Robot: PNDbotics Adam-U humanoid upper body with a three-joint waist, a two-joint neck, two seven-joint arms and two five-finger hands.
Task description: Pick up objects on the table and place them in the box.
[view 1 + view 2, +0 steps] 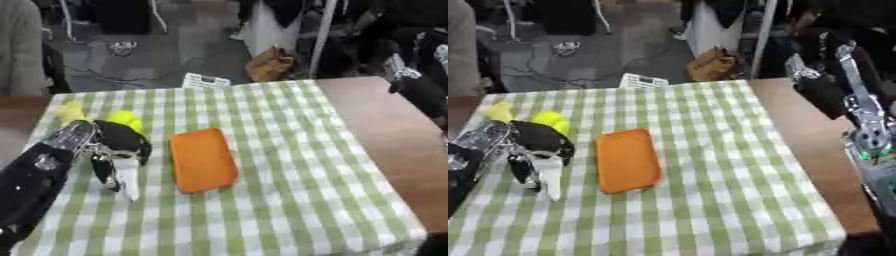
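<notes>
- A white thing [129, 181] stands upright on the checked cloth [289, 165], at the left, beside the orange tray [203, 159].
- The left hand [118, 147] is open round it, it seems.
- The right hand [824, 92] is raised; its fingers cannot be made out.
- The white thing could be dropped if lifted crookedly.

The checked cloth [289, 165] lies bare right of the orange tray [203, 159], open to a hand from the right edge. Left of the tray, the left hand [118, 150], a white thing [129, 180] and two yellow things [124, 119] crowd the counter [385, 125].
</notes>
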